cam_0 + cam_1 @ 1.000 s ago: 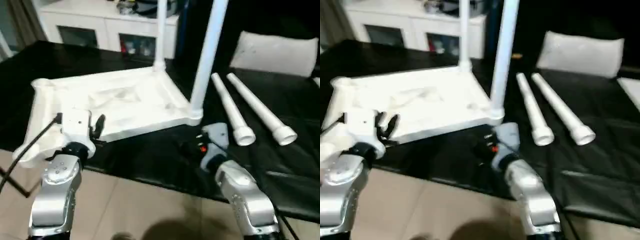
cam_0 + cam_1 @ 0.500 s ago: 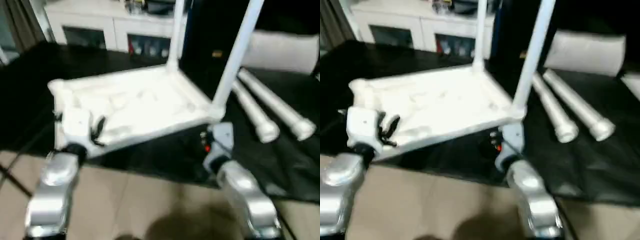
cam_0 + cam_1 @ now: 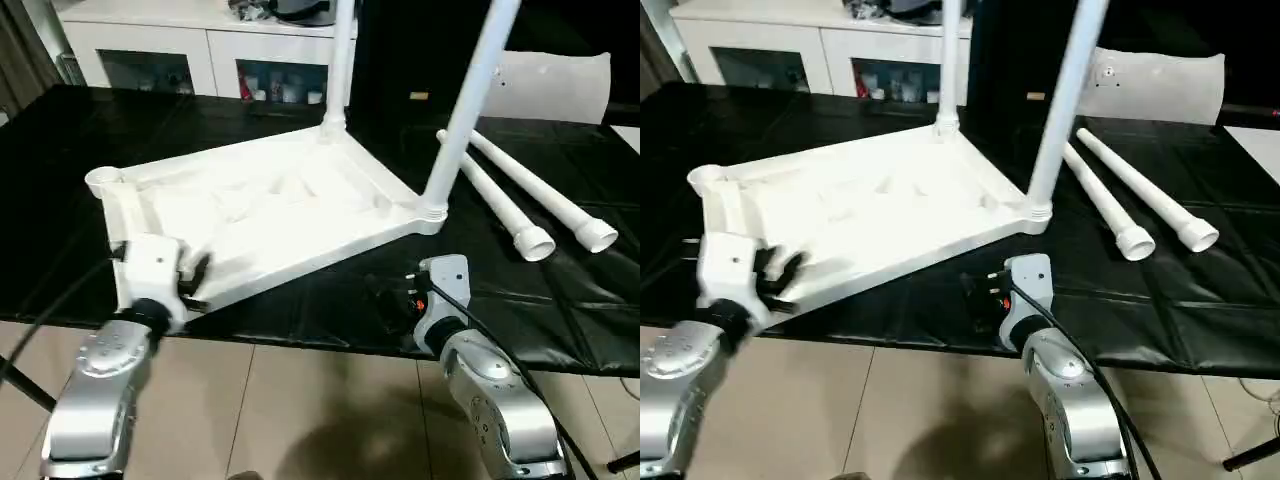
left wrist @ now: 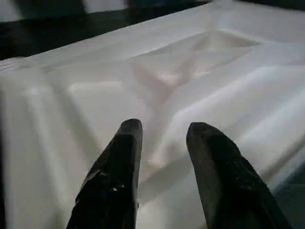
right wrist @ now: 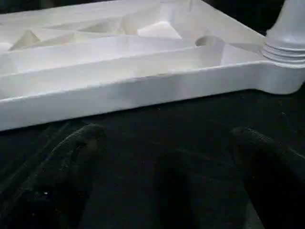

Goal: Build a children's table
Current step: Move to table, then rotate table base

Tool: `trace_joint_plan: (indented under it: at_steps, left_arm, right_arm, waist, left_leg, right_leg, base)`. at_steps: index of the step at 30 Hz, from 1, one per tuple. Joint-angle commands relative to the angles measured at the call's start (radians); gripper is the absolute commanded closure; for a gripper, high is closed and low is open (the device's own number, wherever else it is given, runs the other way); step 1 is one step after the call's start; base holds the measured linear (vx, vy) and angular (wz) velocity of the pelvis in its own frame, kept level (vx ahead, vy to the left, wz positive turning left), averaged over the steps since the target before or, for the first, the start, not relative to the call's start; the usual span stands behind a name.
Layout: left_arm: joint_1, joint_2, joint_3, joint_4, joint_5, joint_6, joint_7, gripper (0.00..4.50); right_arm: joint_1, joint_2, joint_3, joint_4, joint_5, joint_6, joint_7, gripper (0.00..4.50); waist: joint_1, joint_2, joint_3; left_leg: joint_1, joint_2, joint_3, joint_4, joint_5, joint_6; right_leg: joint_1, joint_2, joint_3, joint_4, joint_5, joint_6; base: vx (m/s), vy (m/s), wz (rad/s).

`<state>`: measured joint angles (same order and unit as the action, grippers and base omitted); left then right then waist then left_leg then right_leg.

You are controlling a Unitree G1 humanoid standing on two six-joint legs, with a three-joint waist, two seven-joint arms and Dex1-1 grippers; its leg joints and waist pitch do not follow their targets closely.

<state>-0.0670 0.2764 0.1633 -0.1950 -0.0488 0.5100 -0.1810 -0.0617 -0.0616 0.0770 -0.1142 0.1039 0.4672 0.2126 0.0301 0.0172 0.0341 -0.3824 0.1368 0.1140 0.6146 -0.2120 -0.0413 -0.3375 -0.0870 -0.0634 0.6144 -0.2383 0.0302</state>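
While two legs already stand upright in its far corner sockets, the tabletop [image 3: 270,215] lies ribbed side up on the black table [image 3: 600,330], its long axis running from the near left edge toward the far middle. The left gripper [image 4: 162,167], fingers apart, hovers over the ribs at the near left corner, and the right gripper [image 5: 167,176], fingers spread wide, hovers low over the black surface just short of the tabletop's near rim. Two loose legs [image 3: 510,205] lie side by side toward the right edge, flared ends nearest; the moulded plastic looks light, stiff and slick, best gripped by a rim or rib.
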Motion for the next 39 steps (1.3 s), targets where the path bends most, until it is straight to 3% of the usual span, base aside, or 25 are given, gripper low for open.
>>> trace_joint_plan:
  at_steps: [1, 3, 5, 12, 13, 14, 15, 17, 23, 30, 35, 37, 39]
  left_arm:
    - [-0.031, 0.039, 0.060, 0.033, 0.029, 0.025, 0.049, 2.56]
    - [-0.046, 0.071, 0.080, 0.061, 0.043, 0.033, 0.061, 2.37]
    - [-0.057, 0.097, 0.085, 0.087, 0.056, 0.038, 0.062, 2.15]
    - [-0.136, 0.246, -0.012, 0.291, 0.123, -0.004, -0.042, 2.05]
    - [-0.144, 0.256, -0.024, 0.308, 0.128, -0.008, -0.055, 2.05]
    - [-0.153, 0.266, -0.036, 0.325, 0.135, -0.012, -0.066, 2.05]
    - [-0.174, 0.292, -0.065, 0.365, 0.161, -0.015, -0.085, 2.05]
    - [-0.186, 0.310, -0.085, 0.387, 0.179, -0.014, -0.098, 2.05]
    - [-0.247, 0.352, -0.140, 0.482, 0.199, -0.069, -0.167, 2.05]
    - [-0.309, 0.428, -0.267, 0.511, 0.190, -0.037, -0.430, 2.05]
    - [-0.326, 0.483, -0.343, 0.495, 0.174, -0.010, -0.612, 2.05]
    - [-0.332, 0.492, -0.359, 0.488, 0.167, 0.000, -0.655, 2.05]
    - [-0.332, 0.501, -0.377, 0.476, 0.155, 0.012, -0.703, 2.05]
  right_arm:
    - [-0.019, -0.019, 0.009, -0.014, -0.005, 0.019, 0.015, 0.00]
    - [-0.024, -0.036, 0.028, -0.011, -0.012, 0.019, 0.031, 0.00]
    - [-0.030, -0.045, 0.041, -0.008, -0.016, 0.018, 0.045, 0.00]
    - [-0.078, -0.102, 0.099, 0.009, -0.054, 0.065, 0.095, 0.00]
    - [-0.083, -0.105, 0.102, 0.010, -0.055, 0.071, 0.096, 0.00]
    - [-0.088, -0.109, 0.107, 0.011, -0.057, 0.077, 0.097, 0.00]
    - [-0.102, -0.121, 0.118, 0.018, -0.061, 0.090, 0.107, 0.00]
    - [-0.111, -0.124, 0.125, 0.026, -0.064, 0.097, 0.115, 0.00]
    - [-0.157, -0.120, 0.145, 0.089, -0.088, 0.120, 0.111, 0.00]
    - [-0.289, -0.100, 0.159, 0.302, -0.125, 0.089, 0.090, 0.00]
    - [-0.403, -0.073, 0.128, 0.493, -0.122, 0.017, 0.078, 0.00]
    - [-0.433, -0.066, 0.119, 0.547, -0.119, -0.006, 0.074, 0.00]
    - [-0.456, -0.058, 0.109, 0.591, -0.112, -0.023, 0.070, 0.00]
  waist:
    - [0.003, 0.002, -0.045]
    - [0.003, 0.004, -0.048]
    - [0.004, 0.004, -0.046]
    - [0.010, 0.010, -0.040]
    - [0.013, 0.019, -0.045]
    - [0.011, 0.016, -0.043]
    - [0.013, 0.021, -0.045]
    - [0.012, 0.016, -0.047]
    - [0.008, 0.020, -0.049]
    - [0.005, 0.022, -0.047]
    - [0.010, 0.026, -0.050]
    - [0.007, 0.019, -0.052]
    - [0.009, 0.021, -0.053]
  left_leg:
    - [0.010, 0.065, -0.014, -0.094, -0.190, 0.008]
    - [0.007, 0.069, -0.012, -0.095, -0.123, 0.017]
    - [0.009, 0.071, -0.009, -0.096, -0.136, 0.016]
    - [0.020, 0.076, -0.010, -0.107, -0.227, -0.027]
    - [0.024, 0.077, -0.011, -0.106, -0.229, -0.039]
    - [0.023, 0.077, -0.010, -0.108, -0.231, -0.043]
    - [0.023, 0.076, -0.011, -0.107, -0.233, -0.052]
    - [0.022, 0.073, -0.010, -0.106, -0.224, -0.053]
    - [0.022, 0.074, -0.008, -0.104, -0.207, -0.052]
    - [0.024, 0.076, -0.005, -0.106, -0.223, -0.074]
    - [0.023, 0.076, 0.001, -0.101, -0.164, -0.067]
    - [0.021, 0.076, 0.005, -0.099, -0.143, -0.063]
    - [0.021, 0.077, 0.008, -0.096, -0.119, -0.052]
  right_leg:
    - [0.020, -0.066, 0.051, -0.071, -0.075, -0.178]
    - [0.019, -0.059, 0.047, -0.062, 0.025, -0.180]
    - [0.015, -0.055, 0.047, -0.059, 0.042, -0.192]
    - [0.003, -0.052, 0.049, -0.064, -0.049, -0.191]
    - [0.002, -0.053, 0.050, -0.059, -0.025, -0.196]
    - [0.002, -0.052, 0.050, -0.061, -0.016, -0.197]
    - [0.002, -0.051, 0.049, -0.058, 0.004, -0.198]
    - [0.006, -0.052, 0.050, -0.056, 0.028, -0.199]
    - [0.007, -0.056, 0.050, -0.054, 0.048, -0.230]
    - [0.003, -0.058, 0.050, -0.049, 0.031, -0.256]
    - [0.007, -0.058, 0.049, -0.043, 0.100, -0.270]
    - [0.007, -0.060, 0.049, -0.042, 0.112, -0.281]
    - [0.008, -0.062, 0.050, -0.039, 0.129, -0.290]
  base:
    - [-0.009, -0.062, -0.01]
    - [0.000, 0.000, 0.00]
    - [0.000, 0.000, 0.00]
    - [0.000, 0.000, 0.00]
    - [0.000, 0.000, 0.00]
    - [0.000, 0.000, 0.00]
    - [0.000, 0.000, 0.00]
    - [0.000, 0.000, 0.00]
    - [0.000, 0.000, 0.00]
    - [0.000, 0.000, 0.00]
    - [0.000, 0.000, 0.00]
    - [0.000, 0.000, 0.00]
    - [0.000, 0.000, 0.00]
